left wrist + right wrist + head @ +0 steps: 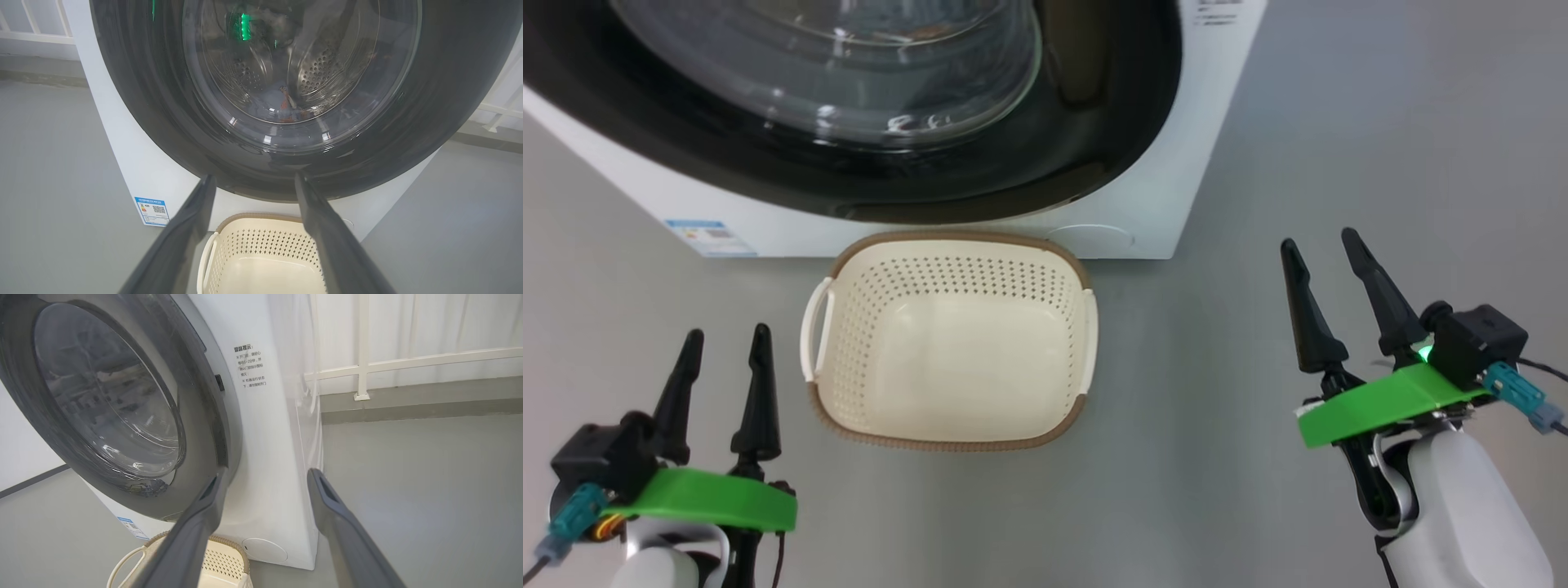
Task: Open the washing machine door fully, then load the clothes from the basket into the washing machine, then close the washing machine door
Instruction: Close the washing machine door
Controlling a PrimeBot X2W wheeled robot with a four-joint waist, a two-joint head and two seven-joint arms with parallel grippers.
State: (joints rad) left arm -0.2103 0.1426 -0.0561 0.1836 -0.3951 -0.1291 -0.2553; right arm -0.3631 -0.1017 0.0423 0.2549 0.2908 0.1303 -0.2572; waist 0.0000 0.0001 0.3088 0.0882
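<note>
The door point(163, 134) looks shut against the washer point(931, 233), with the clothes point(286, 107) behind its glass (a judgement: the latch itself is hidden). A firm push on the rim would confirm it. The basket point(964, 282) sits empty on the floor point(1217, 408) just in front. The left fingers point(760, 392) and right fingers point(1311, 318) are spread, holding nothing, either side of the basket. Nothing stands in the way.

Two claws are here, the left claw point(727, 331) and the right claw point(1319, 237), each with two dark fingers point(760, 392). Ahead of them is one washing machine point(645, 188) with one door point(1045, 147), one blue label sticker point(709, 237) and one round filter cover point(1090, 237). Between the claws stands one basket point(947, 237) with two white handles point(807, 331).
</note>
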